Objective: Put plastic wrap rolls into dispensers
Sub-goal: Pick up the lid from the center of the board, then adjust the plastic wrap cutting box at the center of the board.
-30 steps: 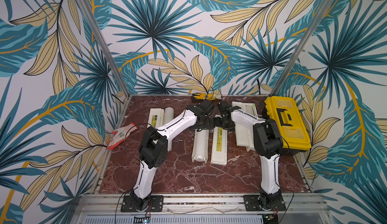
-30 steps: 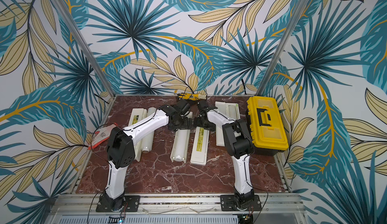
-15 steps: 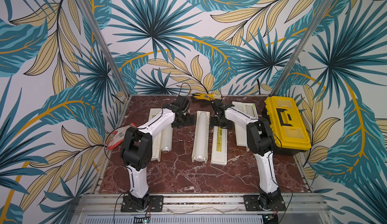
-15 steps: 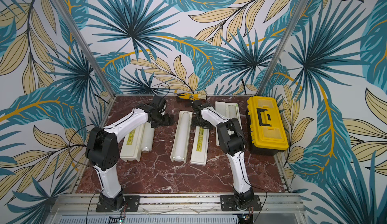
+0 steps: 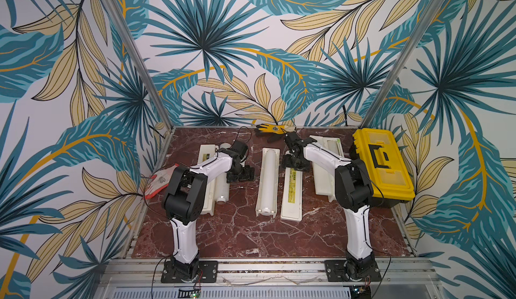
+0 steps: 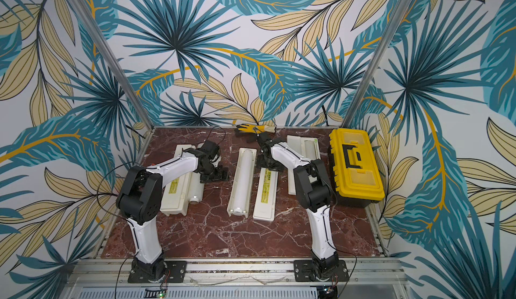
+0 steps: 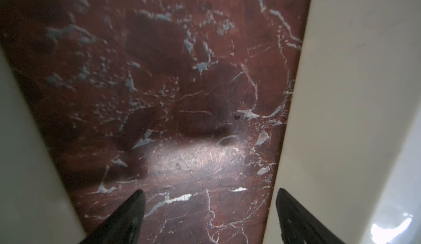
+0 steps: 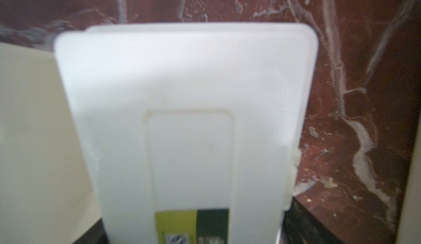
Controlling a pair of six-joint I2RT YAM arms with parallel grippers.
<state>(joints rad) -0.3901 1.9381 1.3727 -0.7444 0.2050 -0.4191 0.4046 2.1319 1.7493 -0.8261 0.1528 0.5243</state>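
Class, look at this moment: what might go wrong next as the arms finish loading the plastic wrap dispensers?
The right gripper flanks the far end of the centre dispenser's open lid. Lifting from one end may twist it or drag the loaded tray.
The left roll lies beside the left dispenser, not clearly seated. The open left gripper could knock it away.

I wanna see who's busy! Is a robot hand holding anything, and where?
The left hand holds nothing, open over bare table. The right hand straddles the far end of the middle dispenser's lid; whether it grips cannot be told.
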